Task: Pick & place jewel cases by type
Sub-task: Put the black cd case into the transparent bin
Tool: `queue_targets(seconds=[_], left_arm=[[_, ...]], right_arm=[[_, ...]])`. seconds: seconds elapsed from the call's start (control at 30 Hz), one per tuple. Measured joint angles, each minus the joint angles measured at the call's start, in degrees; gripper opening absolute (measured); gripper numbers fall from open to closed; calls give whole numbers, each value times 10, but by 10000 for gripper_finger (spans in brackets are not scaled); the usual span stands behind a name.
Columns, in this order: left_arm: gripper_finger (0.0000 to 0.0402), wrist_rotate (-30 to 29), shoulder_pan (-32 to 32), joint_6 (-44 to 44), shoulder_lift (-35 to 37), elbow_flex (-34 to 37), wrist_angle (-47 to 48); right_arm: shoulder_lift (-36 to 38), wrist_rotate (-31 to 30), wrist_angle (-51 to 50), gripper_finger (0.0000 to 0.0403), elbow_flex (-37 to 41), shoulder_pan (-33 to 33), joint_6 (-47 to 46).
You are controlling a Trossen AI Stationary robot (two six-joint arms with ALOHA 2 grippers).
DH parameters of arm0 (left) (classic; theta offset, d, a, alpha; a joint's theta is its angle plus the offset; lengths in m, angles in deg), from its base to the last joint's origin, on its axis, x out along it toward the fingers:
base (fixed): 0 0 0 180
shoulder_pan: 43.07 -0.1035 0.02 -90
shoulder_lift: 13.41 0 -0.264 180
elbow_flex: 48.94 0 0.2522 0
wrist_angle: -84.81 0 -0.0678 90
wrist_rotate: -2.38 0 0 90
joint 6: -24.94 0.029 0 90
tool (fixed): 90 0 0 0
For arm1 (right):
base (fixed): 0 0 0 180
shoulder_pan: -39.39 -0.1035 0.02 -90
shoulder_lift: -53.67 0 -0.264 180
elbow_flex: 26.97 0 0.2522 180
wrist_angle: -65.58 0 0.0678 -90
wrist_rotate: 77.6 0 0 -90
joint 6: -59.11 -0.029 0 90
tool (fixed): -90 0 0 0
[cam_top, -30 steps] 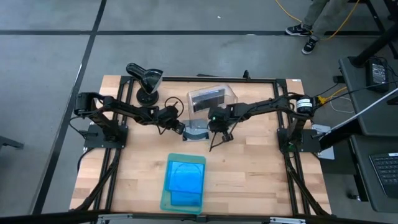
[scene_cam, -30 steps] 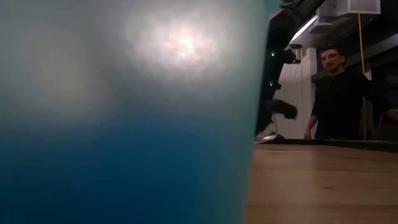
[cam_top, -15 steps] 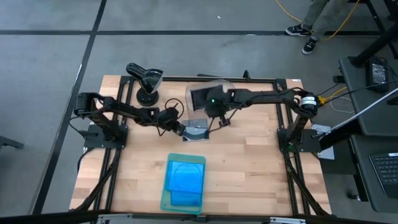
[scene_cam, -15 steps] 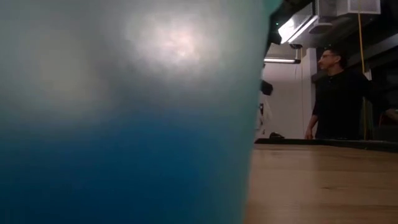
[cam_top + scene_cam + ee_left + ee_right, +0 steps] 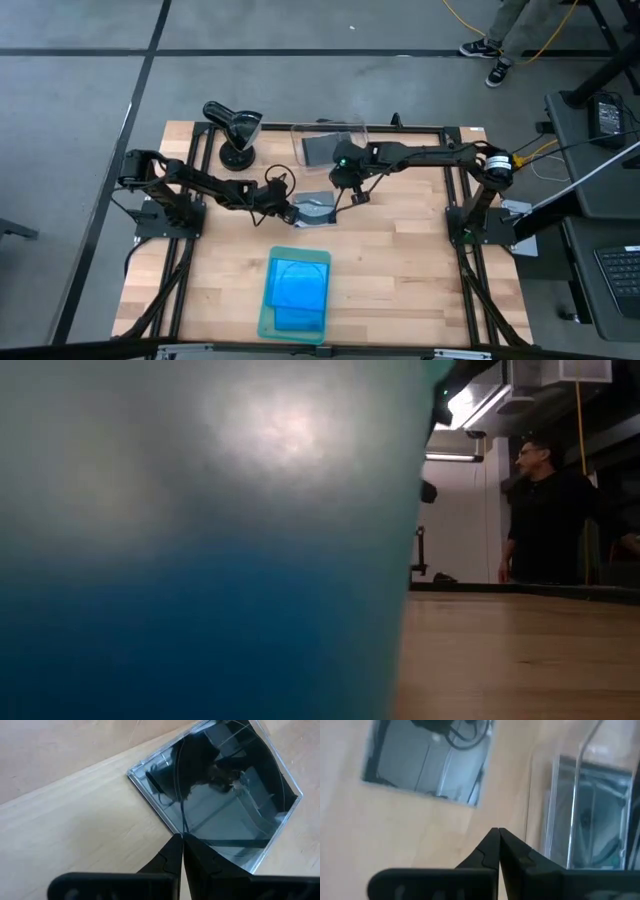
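One dark grey/clear jewel case (image 5: pixel 316 208) (image 5: pixel 220 790) lies flat on the wooden table, a disc showing inside it. My left gripper (image 5: pixel 291 213) (image 5: pixel 181 839) is shut, its tips at that case's left edge. My right gripper (image 5: pixel 357 194) (image 5: pixel 498 832) is shut too and hovers over bare wood between this case (image 5: pixel 427 760) and the clear bin (image 5: pixel 328 143) (image 5: pixel 585 815). Another grey case lies inside the bin. Blue cases (image 5: pixel 298 285) lie stacked on the pale green tray (image 5: pixel 266 318) near the table's near edge. My left gripper has its shut fingertips (image 5: pixel 175 845) against the case's edge (image 5: pixel 172 827), about midway along the side facing the table's left. The fingers come in low from the left, slanting down. The case lies flat on the table.
A black lamp-like stand (image 5: pixel 236 130) sits at the far left corner. The low view is almost filled by the blurred tray and blue cases (image 5: pixel 200 560); a person (image 5: pixel 550 510) stands beyond the table. Bare wood lies on either side of the tray.
My right gripper rose from the table beside the case and drew back toward the far edge. The clear bin shifted toward the far-left. My left gripper crept toward the case, and the case turned slightly on the table.
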Motion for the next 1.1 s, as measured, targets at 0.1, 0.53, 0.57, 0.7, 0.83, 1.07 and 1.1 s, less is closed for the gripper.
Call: queue_targets(seconds=[0.1,0.53,0.57,0.7,0.83,1.07,1.1], left_arm=[[8,-12,3,-9,0,0,0],[8,12,2,-45,5,0,7],[8,24,1,-45,10,0,10],[8,53,0,-45,30,0,9],[9,49,-6,-58,61,0,18],[51,73,-15,-44,91,0,40],[64,81,-16,-44,93,0,42]], right_arm=[[22,0,-13,10,0,-18,0],[120,5,112,10,200,-38,-77],[120,5,129,8,216,-40,-76],[111,22,185,9,256,-42,-74],[89,44,210,26,271,-42,-77],[38,75,238,57,272,-45,-75],[35,80,242,63,272,-45,-75]])
